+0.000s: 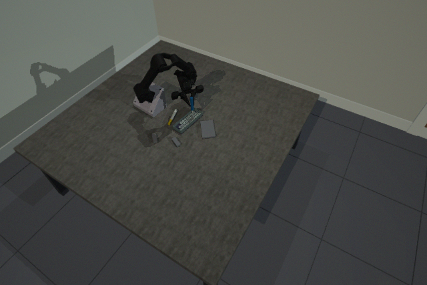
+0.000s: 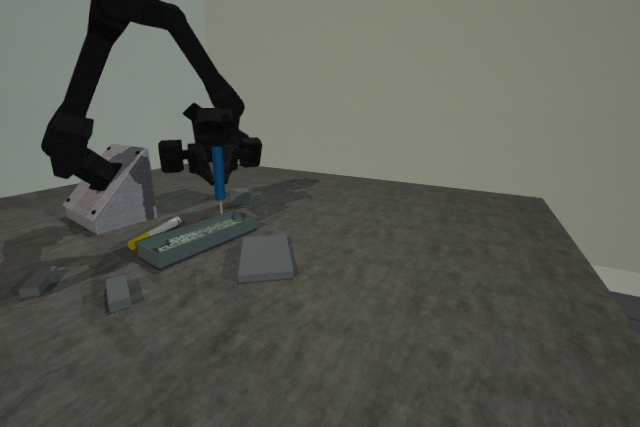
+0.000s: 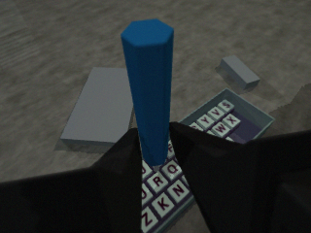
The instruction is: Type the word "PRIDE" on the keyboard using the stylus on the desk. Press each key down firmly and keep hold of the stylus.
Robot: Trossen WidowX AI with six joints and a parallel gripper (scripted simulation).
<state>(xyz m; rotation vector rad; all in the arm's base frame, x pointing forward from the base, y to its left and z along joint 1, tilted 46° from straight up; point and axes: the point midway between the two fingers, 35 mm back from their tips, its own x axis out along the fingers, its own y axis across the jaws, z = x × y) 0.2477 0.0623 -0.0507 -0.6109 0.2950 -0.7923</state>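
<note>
My gripper [image 1: 191, 104] [image 2: 219, 182] [image 3: 154, 132] is shut on the blue stylus [image 1: 191, 101] [image 2: 218, 169] [image 3: 150, 83], which stands nearly upright with its thin pale tip down. The keyboard [image 1: 187, 121] [image 2: 206, 241] [image 3: 222, 127] is a grey-green tray with white lettered keys. The tip is over its far end in the top and exterior views. In the wrist view the stylus's lower end is beside the R and Q keys; the tip and the key beneath it are hidden. Whether the tip touches a key, I cannot tell. The fingers hide part of the keyboard.
A white and yellow marker [image 1: 173, 115] [image 2: 161, 228] lies between the keyboard and the arm's base. A flat grey block [image 1: 207, 129] [image 2: 266, 257] [image 3: 98, 107] lies on the keyboard's other side. Small grey blocks [image 1: 176, 141] [image 2: 118, 293] lie off its near end; another [image 2: 241, 197] is behind.
</note>
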